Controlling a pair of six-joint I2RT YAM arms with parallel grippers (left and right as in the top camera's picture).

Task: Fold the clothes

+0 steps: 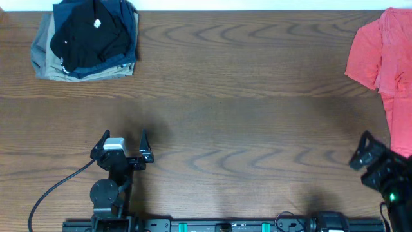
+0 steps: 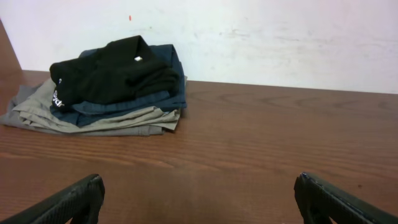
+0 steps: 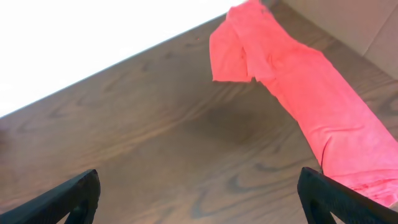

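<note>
The black shirt (image 1: pixel 90 35) lies folded on top of a stack of garments at the table's far left; a small white mark shows on it. It also shows in the left wrist view (image 2: pixel 112 74), well ahead of the fingers. My left gripper (image 1: pixel 124 136) is open and empty over bare wood near the front left, its fingers wide apart in its wrist view (image 2: pixel 199 200). My right gripper (image 1: pixel 358 153) is open and empty at the front right, over bare wood in its wrist view (image 3: pixel 199 199).
Under the black shirt lie a folded navy garment (image 1: pixel 129 26) and a khaki one (image 1: pixel 48 61). A coral-red shirt (image 1: pixel 386 51) lies loose along the right edge, just beyond the right gripper (image 3: pixel 311 93). A white wall stands behind the table.
</note>
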